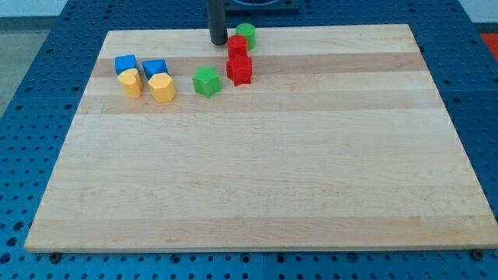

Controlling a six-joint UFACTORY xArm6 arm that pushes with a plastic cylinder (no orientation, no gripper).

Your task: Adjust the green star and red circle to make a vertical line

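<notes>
The green star [207, 81] lies near the top of the wooden board [257, 179], left of centre. The red circle [237, 45] sits up and to the right of it, touching a green circle [246, 34] above it and a red star-like block [240, 69] below it. My tip [218, 41] stands just left of the red circle, close to it, and above the green star.
Two blue blocks [125, 64] [154, 68] and two yellow blocks [131, 82] [163, 88] cluster at the board's upper left. A blue perforated table surrounds the board.
</notes>
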